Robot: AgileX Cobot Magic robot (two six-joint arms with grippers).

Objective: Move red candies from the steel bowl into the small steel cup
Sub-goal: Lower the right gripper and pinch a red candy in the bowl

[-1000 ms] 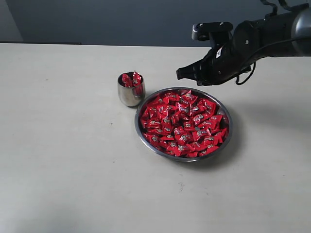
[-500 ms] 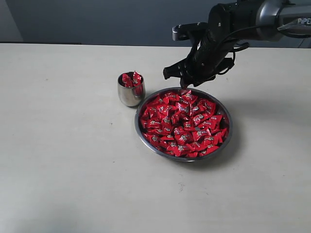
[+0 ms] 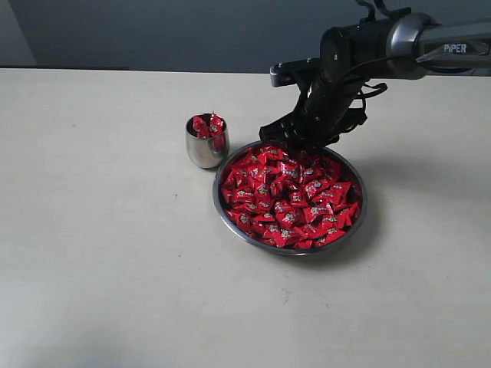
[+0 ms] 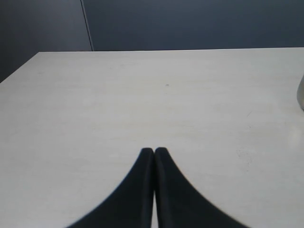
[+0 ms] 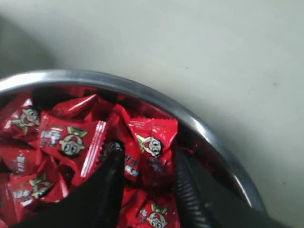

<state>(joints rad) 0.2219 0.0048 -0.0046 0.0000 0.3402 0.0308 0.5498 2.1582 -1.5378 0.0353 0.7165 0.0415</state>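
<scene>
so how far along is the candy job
Done: the small steel cup holds a few red candies, piled above its rim. In hand: the right gripper is down in the steel bowl, jaws open either side of one candy, nothing gripped yet. To do: the bowl is heaped full; the left gripper sits shut over the table.

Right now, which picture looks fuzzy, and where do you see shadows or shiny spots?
Exterior view: sharp all over, with a soft shadow on the table just right of the steel bowl. Left wrist view: the shut left pincer is a dark, soft-edged shape. Right wrist view: the right pincer looks fuzzy, the red candies clearer, and the bowl's rim gleams.
</scene>
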